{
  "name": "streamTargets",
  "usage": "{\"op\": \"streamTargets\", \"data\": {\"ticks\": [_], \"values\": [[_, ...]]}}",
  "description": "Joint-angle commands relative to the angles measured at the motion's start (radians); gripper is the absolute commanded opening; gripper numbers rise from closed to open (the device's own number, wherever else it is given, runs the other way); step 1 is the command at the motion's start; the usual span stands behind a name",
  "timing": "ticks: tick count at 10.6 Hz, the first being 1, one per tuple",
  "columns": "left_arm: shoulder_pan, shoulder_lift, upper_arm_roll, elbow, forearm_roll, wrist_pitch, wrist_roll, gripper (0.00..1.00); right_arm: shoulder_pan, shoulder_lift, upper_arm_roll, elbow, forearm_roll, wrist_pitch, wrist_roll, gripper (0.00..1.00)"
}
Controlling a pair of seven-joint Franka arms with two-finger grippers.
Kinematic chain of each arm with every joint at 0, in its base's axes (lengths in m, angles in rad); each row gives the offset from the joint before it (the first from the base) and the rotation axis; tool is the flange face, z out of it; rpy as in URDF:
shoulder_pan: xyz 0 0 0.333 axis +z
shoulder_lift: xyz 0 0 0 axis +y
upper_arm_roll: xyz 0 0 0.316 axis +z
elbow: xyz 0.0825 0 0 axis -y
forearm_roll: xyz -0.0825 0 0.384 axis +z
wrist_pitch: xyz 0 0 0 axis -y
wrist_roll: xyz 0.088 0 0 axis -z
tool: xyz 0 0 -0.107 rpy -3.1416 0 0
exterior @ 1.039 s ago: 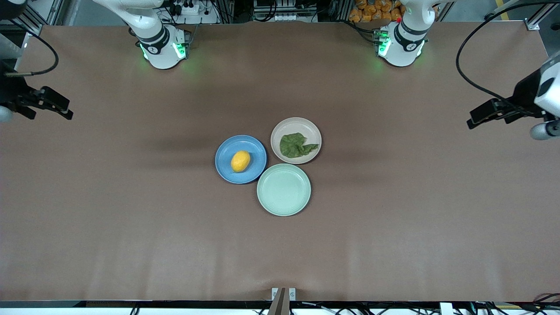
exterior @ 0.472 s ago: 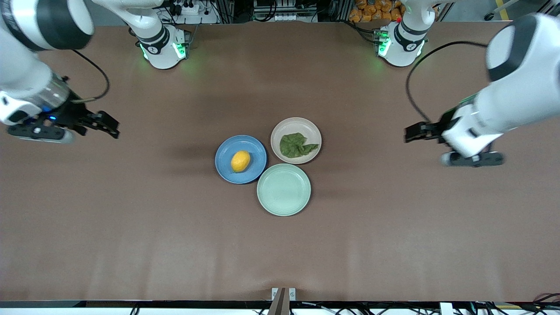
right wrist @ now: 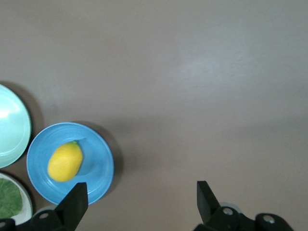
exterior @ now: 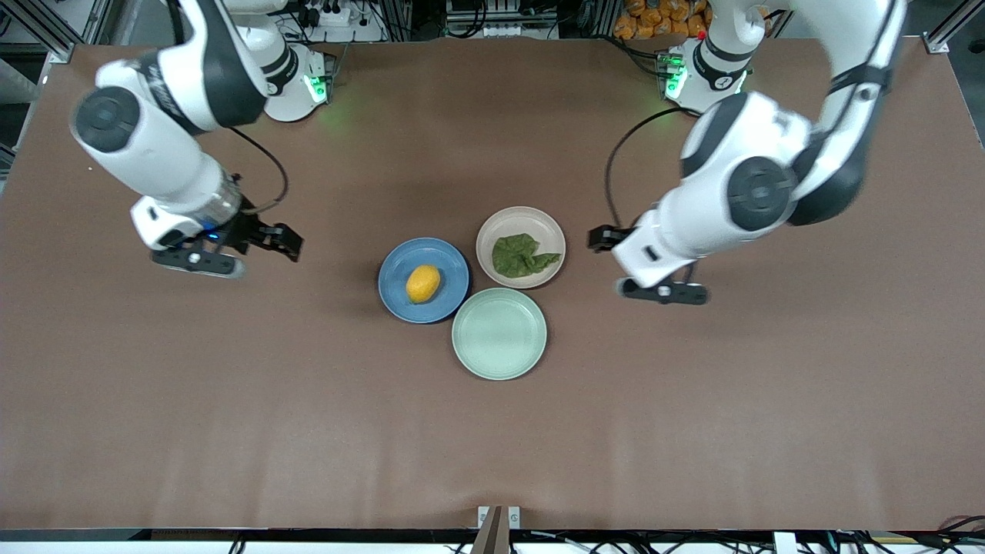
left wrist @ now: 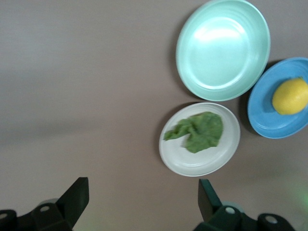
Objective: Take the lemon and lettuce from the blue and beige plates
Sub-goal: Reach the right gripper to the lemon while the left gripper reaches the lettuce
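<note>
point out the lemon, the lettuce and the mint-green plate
lemon (exterior: pixel 423 284), front view, middle of the fruit
lettuce (exterior: pixel 519 256), front view, centre of the leaf
mint-green plate (exterior: pixel 499 333), front view, bare middle of the plate

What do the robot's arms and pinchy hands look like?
Both arms are fat, shiny white tubes with black joint bands and round black caps. Green lights glow at their bases. A thin black cable loops beside each wrist. The left gripper and right gripper are black.
</note>
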Motion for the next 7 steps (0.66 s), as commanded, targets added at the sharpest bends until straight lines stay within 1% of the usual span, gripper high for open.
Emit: {"op": "streamTargets", "data": {"ticks": [1, 2, 3, 4, 5, 6, 7], "values": [[-0.078, 0.080, 0.006, 0.013, 0.062, 0.088, -0.103, 1.00, 0.066, 0.071, 0.006, -0.027, -0.017, 0.103, 0.128, 1.00], [-0.118, 0.108, 0.007, 0.010, 0.093, 0.118, -0.172, 1.00, 0.112, 0.114, 0.006, -0.027, -0.046, 0.140, 0.192, 1.00], [-0.130, 0.140, 0.007, 0.007, 0.115, 0.149, -0.252, 1.00, 0.146, 0.160, 0.006, -0.027, -0.093, 0.185, 0.292, 1.00], [-0.130, 0.166, 0.004, 0.004, 0.116, 0.178, -0.285, 1.00, 0.175, 0.203, 0.007, -0.024, -0.125, 0.223, 0.381, 1.00], [-0.132, 0.183, 0.004, 0.002, 0.107, 0.197, -0.291, 1.00, 0.198, 0.243, 0.007, -0.021, -0.132, 0.267, 0.442, 1.00], [-0.134, 0.192, 0.003, -0.024, 0.103, 0.244, -0.322, 1.00, 0.220, 0.286, 0.006, -0.020, -0.133, 0.327, 0.501, 1.00], [-0.153, 0.195, 0.003, -0.062, 0.104, 0.298, -0.351, 1.00, 0.247, 0.329, 0.006, -0.015, -0.159, 0.384, 0.563, 1.00]]}}
